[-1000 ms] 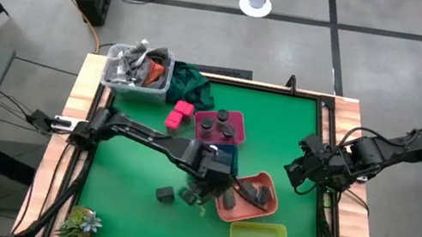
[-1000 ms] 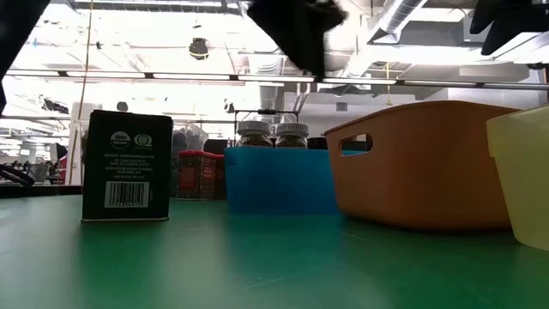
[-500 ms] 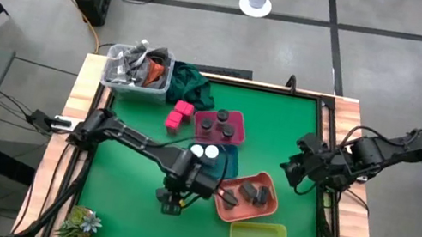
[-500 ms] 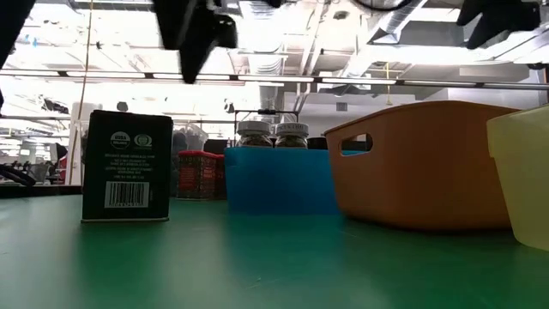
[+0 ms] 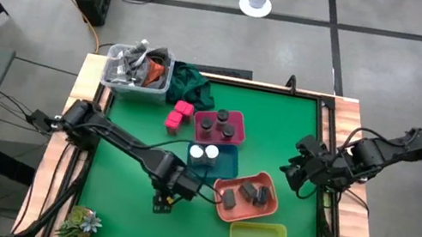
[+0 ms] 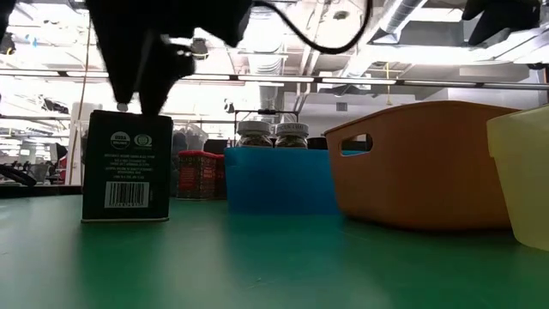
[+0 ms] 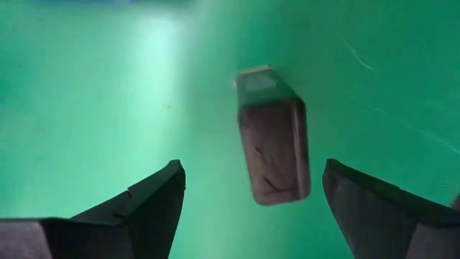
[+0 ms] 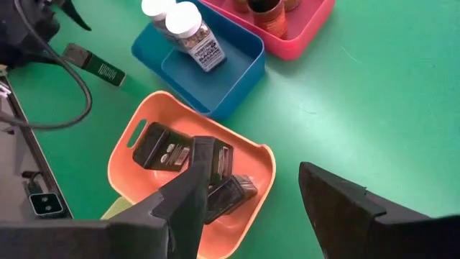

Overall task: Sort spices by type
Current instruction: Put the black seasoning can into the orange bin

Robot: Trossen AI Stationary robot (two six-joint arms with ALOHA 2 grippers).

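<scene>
Legible text scarce. Dark grey box [image 6: 127, 166] standing upright on the green table [image 6: 274, 266] in the low view: two round seals near top of its facing side, several lines of white print below, a white barcode panel at bottom; wording and digits too small to read. Red-labelled jars [image 6: 199, 174] behind it: label print not legible. White-capped jars [image 8: 188, 29] standing in the blue tray [image 8: 237, 79] in the right wrist view: pale labels with dark lettering, unreadable. Boxes [image 8: 164, 152] in the salmon tray [image 8: 128, 137]: small white label patches, no readable words. No brand names, numbers or signs decipherable anywhere.
</scene>
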